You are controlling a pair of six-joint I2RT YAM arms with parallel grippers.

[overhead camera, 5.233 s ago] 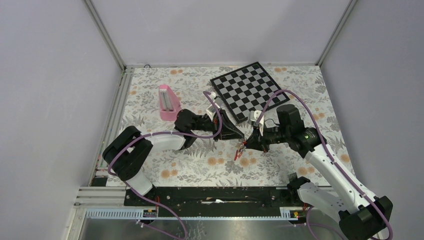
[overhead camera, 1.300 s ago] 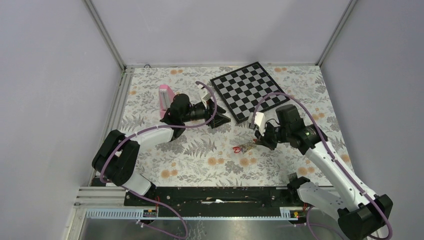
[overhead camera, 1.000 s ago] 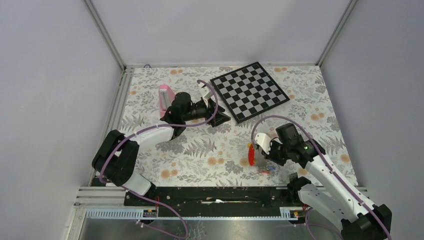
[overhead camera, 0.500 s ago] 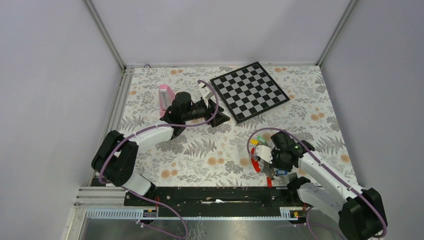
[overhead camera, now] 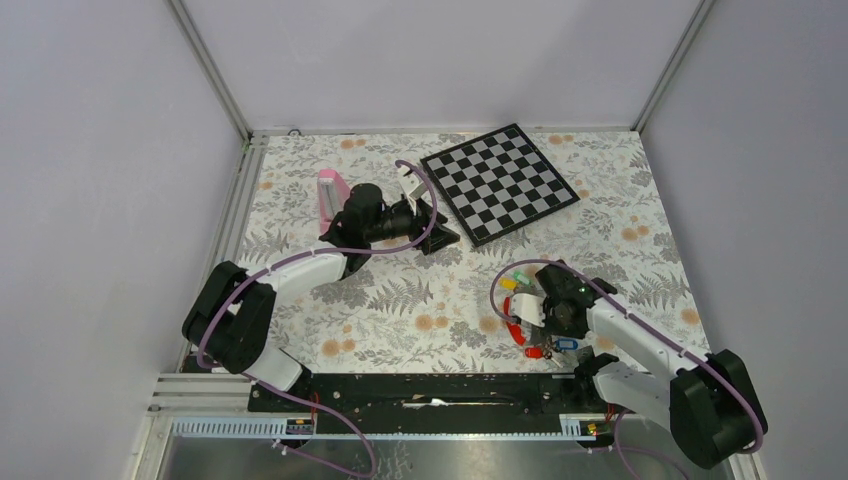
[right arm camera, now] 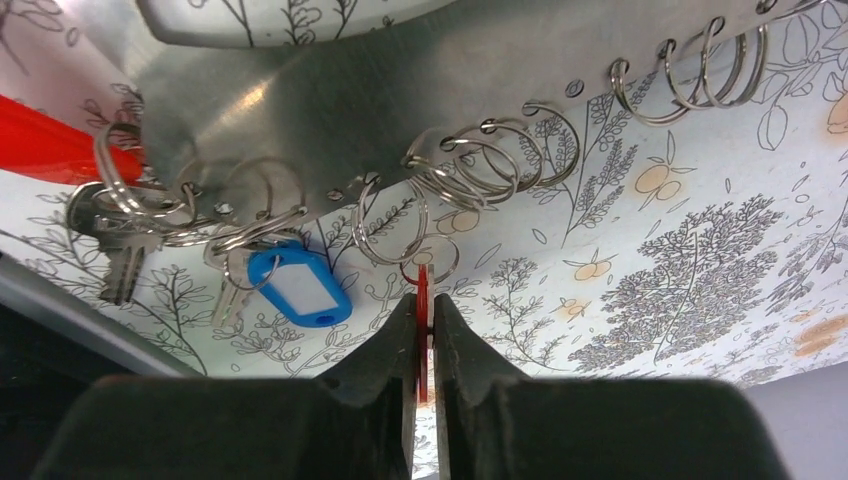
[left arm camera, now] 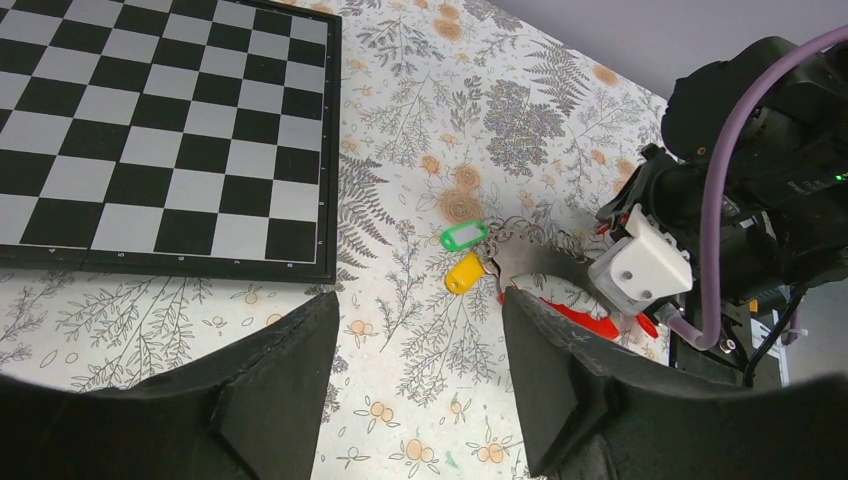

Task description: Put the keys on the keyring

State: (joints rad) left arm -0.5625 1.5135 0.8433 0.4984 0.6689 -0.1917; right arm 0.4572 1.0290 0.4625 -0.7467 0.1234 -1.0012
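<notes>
The right gripper has its jaws pinched shut on a red tag, seen edge-on as a thin red strip running straight up the middle of the right wrist view. Directly beyond the jaw tips lies the keyring. Its grey band crosses the whole upper part of that frame, long axis running from the left edge up toward the upper right, with its red side showing at far left. A row of split rings hangs along the band's lower edge, and a blue tag with a key sits below it at left. The red tag's own small ring sits just under that edge. It seems linked into a neighbouring ring, though the overlap makes this hard to confirm.

In the top view the keyring lies on the tabletop at lower right, right beside the right gripper, so that arm is clearly the nearer one. The left gripper is spread open and empty, well apart near the chessboard in the upper middle.
</notes>
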